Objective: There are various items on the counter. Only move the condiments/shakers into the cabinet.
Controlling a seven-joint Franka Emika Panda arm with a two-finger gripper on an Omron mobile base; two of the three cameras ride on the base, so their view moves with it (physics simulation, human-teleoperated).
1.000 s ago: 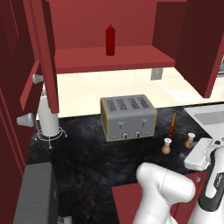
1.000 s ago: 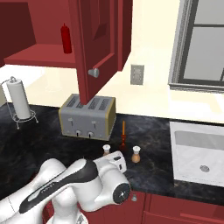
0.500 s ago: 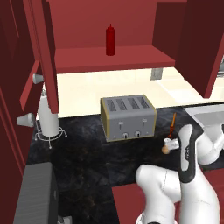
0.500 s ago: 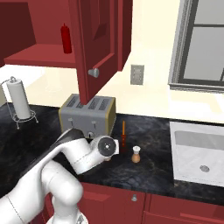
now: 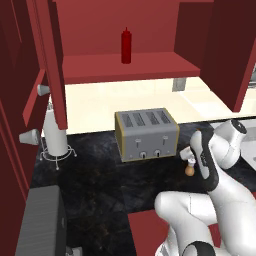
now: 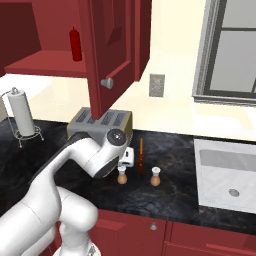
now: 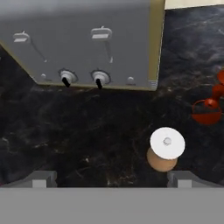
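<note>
- One shaker stands upright on the counter, below the gripper, off-centre toward its right finger
- Fingers spread fully, holding nothing
- Bottle already on the cabinet shelf

Cream wall w/ window (grey frame) — outlet to its left.

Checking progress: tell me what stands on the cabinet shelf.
One red squeeze bottle stands upright on the cabinet shelf. The open door hides the shelf's right part in the right base view; no shaker shows there.
</note>
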